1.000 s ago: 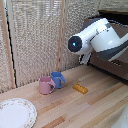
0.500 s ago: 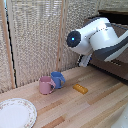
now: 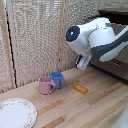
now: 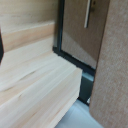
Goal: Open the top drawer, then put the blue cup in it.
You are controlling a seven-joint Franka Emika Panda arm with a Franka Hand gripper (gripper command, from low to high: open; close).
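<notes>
A light wooden table [image 3: 100, 100] with matt grain is seen; the blue cup [image 3: 57, 79] and pink mug [image 3: 46, 85] appear matt.

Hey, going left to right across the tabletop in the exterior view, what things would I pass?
White plate → pink mug → blue cup → small yellow block → robot's pincer, hanging above the wood.

The plate [image 3: 15, 113] is cut off (exterior view); the arm hides the fingers.
</notes>
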